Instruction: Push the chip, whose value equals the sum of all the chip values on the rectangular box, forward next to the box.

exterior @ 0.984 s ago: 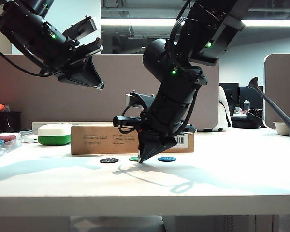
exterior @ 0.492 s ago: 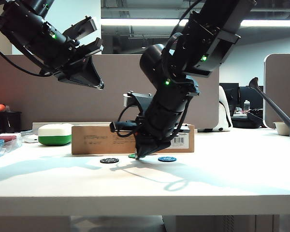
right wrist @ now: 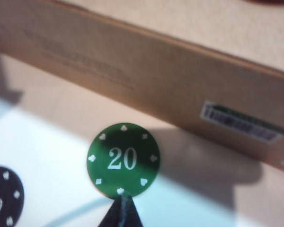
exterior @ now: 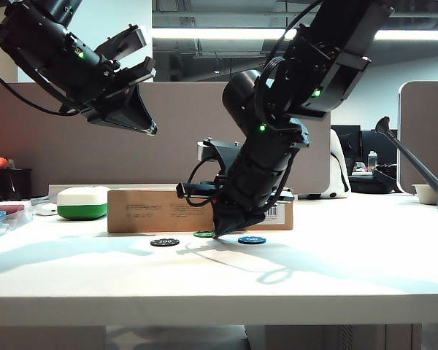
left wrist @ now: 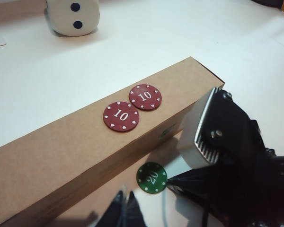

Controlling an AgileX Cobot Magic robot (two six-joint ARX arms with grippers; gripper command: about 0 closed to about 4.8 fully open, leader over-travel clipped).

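Observation:
The green chip (right wrist: 123,159), marked 20, lies flat on the white table just in front of the rectangular box (right wrist: 146,75), a small gap from its side. My right gripper (right wrist: 122,208) is shut, its tip touching the chip's near edge. In the exterior view that right gripper (exterior: 216,235) is down at table level beside the chip (exterior: 203,234), in front of the box (exterior: 153,210). Two red chips marked 10 (left wrist: 121,116) (left wrist: 145,98) sit on top of the box (left wrist: 66,151). My left gripper (exterior: 150,130) hangs shut, high above the table's left side, holding nothing.
A black chip marked 100 (exterior: 165,242) lies left of the green one and a blue chip (exterior: 252,240) lies to its right. A white-and-green case (exterior: 82,202) stands left of the box. A large white die (left wrist: 73,16) sits beyond the box.
My right gripper has moved forward towards the box, and the green chip has slid ahead of its tip, closer to the box. The left arm has stayed still.

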